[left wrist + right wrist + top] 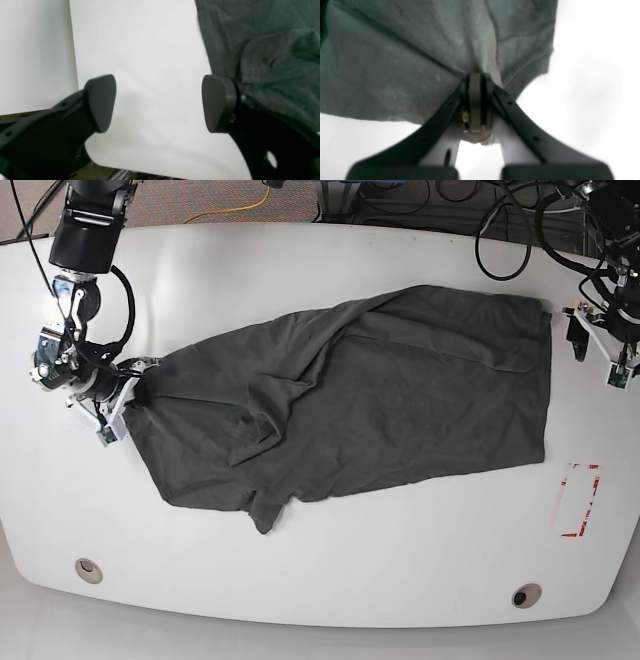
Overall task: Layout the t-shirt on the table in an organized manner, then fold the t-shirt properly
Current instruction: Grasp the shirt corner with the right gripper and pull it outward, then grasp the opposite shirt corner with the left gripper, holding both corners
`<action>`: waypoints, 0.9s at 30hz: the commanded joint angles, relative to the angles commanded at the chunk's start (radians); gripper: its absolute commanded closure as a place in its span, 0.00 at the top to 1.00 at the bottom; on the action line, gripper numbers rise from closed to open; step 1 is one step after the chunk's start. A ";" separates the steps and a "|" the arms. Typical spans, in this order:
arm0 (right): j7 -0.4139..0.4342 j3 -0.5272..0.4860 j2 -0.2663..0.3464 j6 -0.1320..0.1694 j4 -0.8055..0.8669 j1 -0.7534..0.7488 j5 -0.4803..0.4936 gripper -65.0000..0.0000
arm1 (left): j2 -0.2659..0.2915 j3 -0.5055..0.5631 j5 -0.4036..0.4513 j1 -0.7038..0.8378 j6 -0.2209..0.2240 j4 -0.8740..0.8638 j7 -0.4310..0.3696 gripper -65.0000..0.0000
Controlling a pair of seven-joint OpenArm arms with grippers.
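The soft, wrinkled charcoal t-shirt (350,405) lies spread lengthwise across the middle of the smooth white surface (330,580), creased and folded over itself near its lower left. The right pincer (475,82) is clenched on a bunched edge of the cloth, while the left pincer (159,102) is released, its rounded dark pads (101,101) wide apart just beside the shirt's far edge. Bare white tabletop surrounds the cloth, a red tape rectangle (578,500) near one corner.

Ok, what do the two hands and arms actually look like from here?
Left hand: matte black arms with screw holes, ending in rounded dark-grey teardrop pads. Right hand: black outer arms, pale inner parts, flat grey pads. Both arms black, with black cables.
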 joint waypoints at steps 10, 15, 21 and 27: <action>0.000 0.002 -0.002 0.000 0.043 -0.029 -0.005 0.00 | -0.006 -0.049 -0.209 0.037 0.000 -0.003 0.138 0.78; 0.000 -0.002 -0.009 0.000 0.068 -0.035 -0.006 0.00 | -0.005 0.044 -0.242 0.041 0.000 -0.003 0.137 0.78; 0.000 -0.002 -0.025 0.000 0.066 -0.048 -0.008 0.00 | 0.015 0.167 -0.242 0.002 0.000 -0.017 0.137 0.78; 0.000 -0.002 -0.028 0.000 0.068 -0.051 -0.008 0.00 | 0.041 0.250 -0.241 -0.054 0.000 -0.060 0.121 0.78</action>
